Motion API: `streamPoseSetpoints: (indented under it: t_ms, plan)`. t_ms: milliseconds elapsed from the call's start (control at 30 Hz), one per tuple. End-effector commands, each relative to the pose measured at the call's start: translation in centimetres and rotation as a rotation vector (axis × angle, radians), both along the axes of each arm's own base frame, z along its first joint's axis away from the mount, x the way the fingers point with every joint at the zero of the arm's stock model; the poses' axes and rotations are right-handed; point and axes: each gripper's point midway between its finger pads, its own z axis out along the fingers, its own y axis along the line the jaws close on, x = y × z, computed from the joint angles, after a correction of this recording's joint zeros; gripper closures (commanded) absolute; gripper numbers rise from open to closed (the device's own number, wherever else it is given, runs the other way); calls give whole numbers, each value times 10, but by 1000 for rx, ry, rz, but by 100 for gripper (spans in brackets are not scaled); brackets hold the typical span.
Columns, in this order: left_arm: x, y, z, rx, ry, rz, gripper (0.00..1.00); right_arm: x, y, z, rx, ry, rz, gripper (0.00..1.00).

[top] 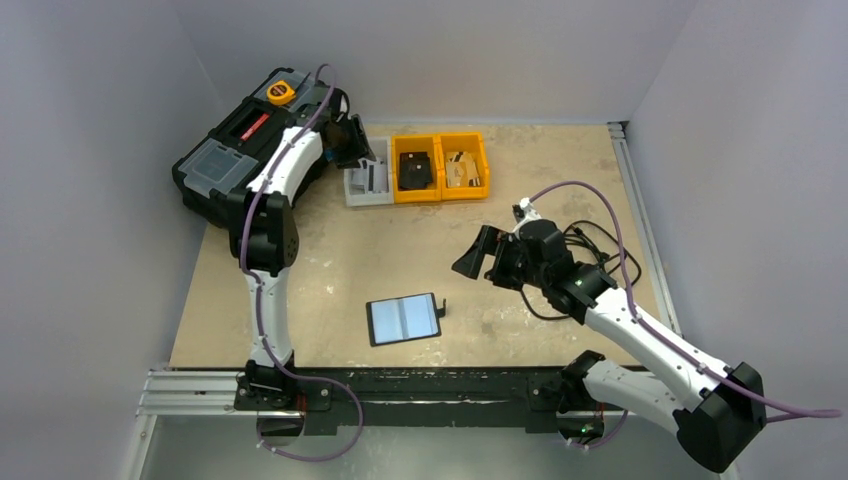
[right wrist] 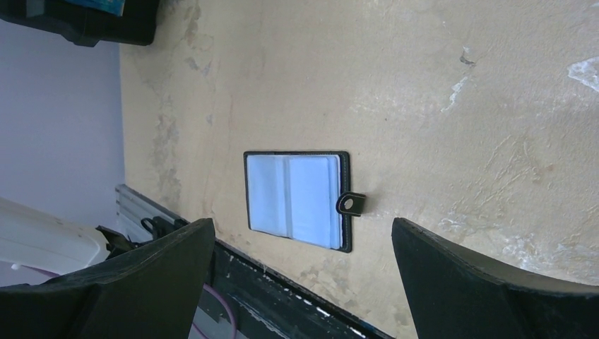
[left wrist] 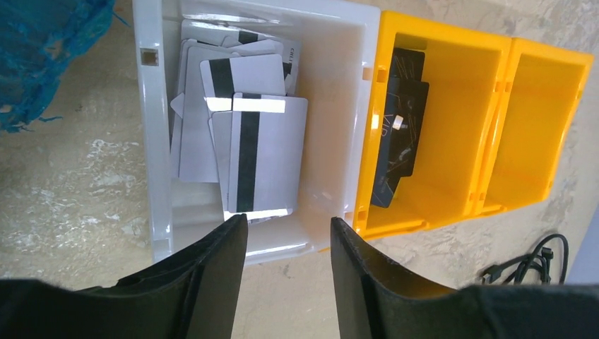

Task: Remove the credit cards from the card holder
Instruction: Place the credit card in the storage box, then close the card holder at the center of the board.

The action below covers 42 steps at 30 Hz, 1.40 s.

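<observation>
From above, the arm bases [top: 268,385] were nearest. Just beyond them the card holder [top: 404,319] lay open and flat on the desk [top: 400,250]. The left end effector [top: 358,150] hung over the white bin [top: 368,197] at the far side. The right end effector [top: 478,255] hovered apart from the holder, to its right.

In the left wrist view, the two dark fingers [left wrist: 219,282] stood partly apart with nothing between them. Directly below, the credit cards [left wrist: 265,152] lay in a loose pile in the white bin, beside two yellow bins [left wrist: 498,127]. I judged the step in hand to be the deposit of a card, so the next move would call for going to the holder and pinching a thin card edge. The black objects in the nearer yellow bin were hard to identify.

In the right wrist view, the jaws stood wide and empty, with the holder on the desk below, between them. Its pockets showed pale. Possibly cards remained inside, but I could not tell.
</observation>
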Motion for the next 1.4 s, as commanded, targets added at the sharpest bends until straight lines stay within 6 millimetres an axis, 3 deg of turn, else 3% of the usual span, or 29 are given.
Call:
streamPoseSetpoints:
  t_ms: [0, 133, 300, 500, 733, 867, 1033, 1367]
  plan:
    - [-2, -5, 53, -44, -96, -43, 52, 11, 2, 13, -13, -48, -6, 1]
    - [-19, -13, 73, -110, -103, -62, 51, 16, -3, 4, -53, -41, -35, 1]
    - [-57, -24, 98, -194, -114, -86, 50, 24, -13, 1, -95, -62, -88, 1]
    - [-121, -29, 112, -229, -104, -117, 46, 30, -21, 9, -106, -108, -128, 1]
    - [-209, -43, 110, -178, -95, -201, 36, 29, -2, -1, -90, -113, -47, 1]
    - [-251, -50, 88, -147, -58, -253, 33, 23, 18, -10, -118, -103, -13, 1]
    - [-288, -36, 55, -130, 3, -248, 32, 11, 50, -22, -166, -65, 50, 1]
    - [-326, -5, 11, -32, 88, -186, 32, -10, 113, -50, -239, 9, 169, 6]
